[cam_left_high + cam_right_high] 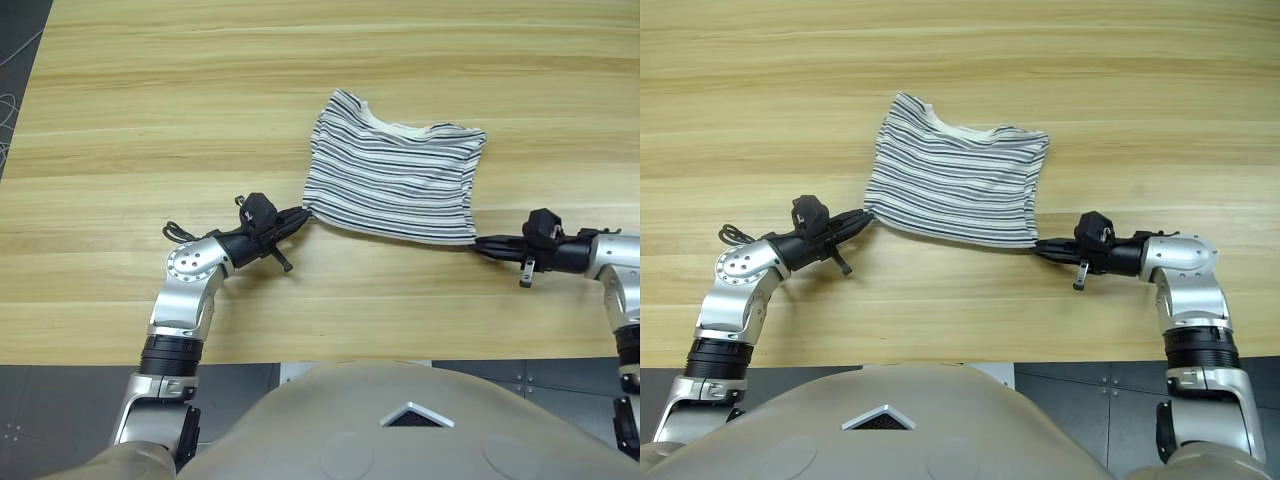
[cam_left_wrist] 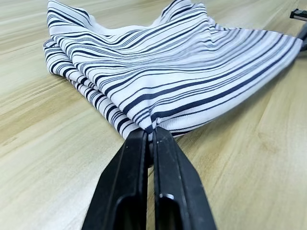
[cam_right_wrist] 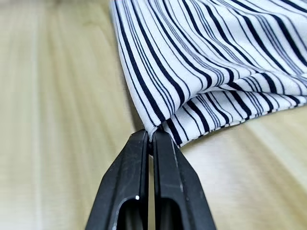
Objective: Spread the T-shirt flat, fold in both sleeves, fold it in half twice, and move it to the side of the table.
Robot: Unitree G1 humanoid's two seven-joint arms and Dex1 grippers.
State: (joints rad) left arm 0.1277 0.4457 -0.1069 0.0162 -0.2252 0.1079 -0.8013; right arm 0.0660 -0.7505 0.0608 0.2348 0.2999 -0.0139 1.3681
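The black-and-white striped T-shirt (image 1: pixel 395 170) lies folded into a rough rectangle in the middle of the wooden table (image 1: pixel 150 110), white neckline at its far edge. My left gripper (image 1: pixel 304 212) is shut on the shirt's near left corner, and the left wrist view shows its black fingers (image 2: pixel 128 177) pinching the cloth (image 2: pixel 182 76). At the near right corner, my right gripper (image 1: pixel 477 242) is shut on the shirt too; its fingers (image 3: pixel 168 182) clamp the folded edge (image 3: pixel 216 62). The near hem runs stretched between the two grippers.
Bare wood surrounds the shirt on all sides. The table's near edge (image 1: pixel 300 362) runs beneath my arms, with dark floor (image 1: pixel 20 60) beyond the left edge.
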